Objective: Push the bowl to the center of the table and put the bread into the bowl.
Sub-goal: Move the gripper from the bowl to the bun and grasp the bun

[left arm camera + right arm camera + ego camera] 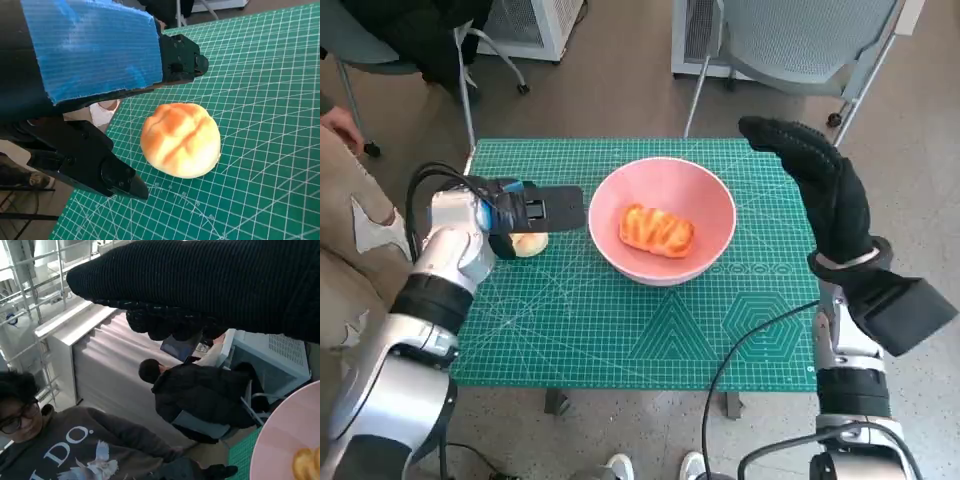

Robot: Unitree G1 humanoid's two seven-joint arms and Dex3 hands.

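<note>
A pink bowl (660, 175) stands near the middle of the green cutting mat (620, 330), with a glazed, golden bread (657, 230) lying inside it. The right wrist view shows the bowl's rim (290, 435) and a bit of that bread (307, 465). Left of the bowl a round pale bun (529, 243) lies on the mat. My left hand (525, 210) hovers over this bun (181, 140); its fingers (180, 60) are spread on either side and do not touch it. My right hand (815, 175) is raised to the right of the bowl, fingers stretched out, holding nothing.
A person (350, 200) sits close at the mat's left edge. Chairs (790, 40) and white cabinets stand behind the table. The right wrist view shows a person in a grey sweatshirt (60, 440) and another in a dark jacket (200, 395).
</note>
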